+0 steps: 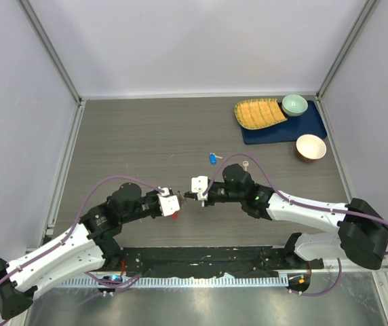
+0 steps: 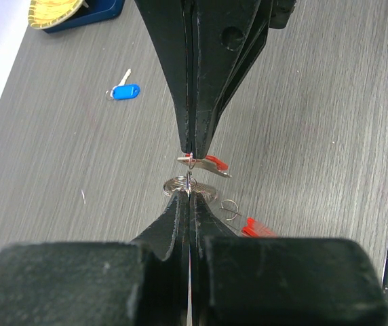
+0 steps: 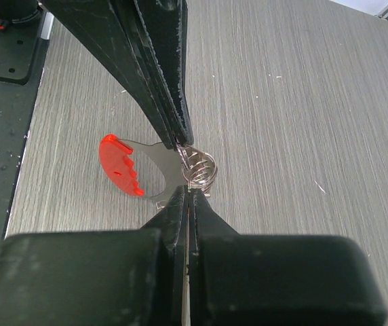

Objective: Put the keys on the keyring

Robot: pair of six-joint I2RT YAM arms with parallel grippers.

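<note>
Right now I am pressing both pairs of jaws fully shut, tip to tip, well above the tabletop in front of my bases. My left jaws are pinching the keyring, which is showing as a small tight coil of silvery wire, several turns stacked together and standing on edge at the very tips. My right jaws are gripping the red-headed key by its flat silver metal. Its translucent red plastic head, notched along one edge, is sticking out to the side. The key's metal end is touching the coil, and I cannot tell whether it is threading between the turns or only resting against them. Beneath the left jaws a red piece is hanging in the air, with a thin wire loop beside it. Farther out, the blue-headed key is lying on the tabletop well apart from the coil. The plain silver key is lying near it, to its right in the overhead view.
</note>
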